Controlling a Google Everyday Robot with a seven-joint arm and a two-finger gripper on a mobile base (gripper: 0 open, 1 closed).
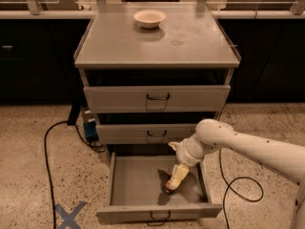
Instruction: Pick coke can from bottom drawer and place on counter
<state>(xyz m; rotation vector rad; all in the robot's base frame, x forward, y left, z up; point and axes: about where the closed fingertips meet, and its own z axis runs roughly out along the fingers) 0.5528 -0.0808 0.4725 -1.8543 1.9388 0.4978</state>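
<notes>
The gripper is pointing down into the bottom drawer, with the coke can sitting at its tip, drawer-front side; I cannot tell whether it is gripping.

We see one smooth white tubular arm entering from the right edge and running leftward, climbing slightly toward a rounded white joint (a few small dark dots speckle its shell). At that joint the limb bends sharply downward into a short thick white wrist. Below the wrist hangs the slim cream-coloured two-finger gripper, tilted so that it points down and a little to the left. Its tip is the lowest part of the arm, low in the middle of our view.
</notes>
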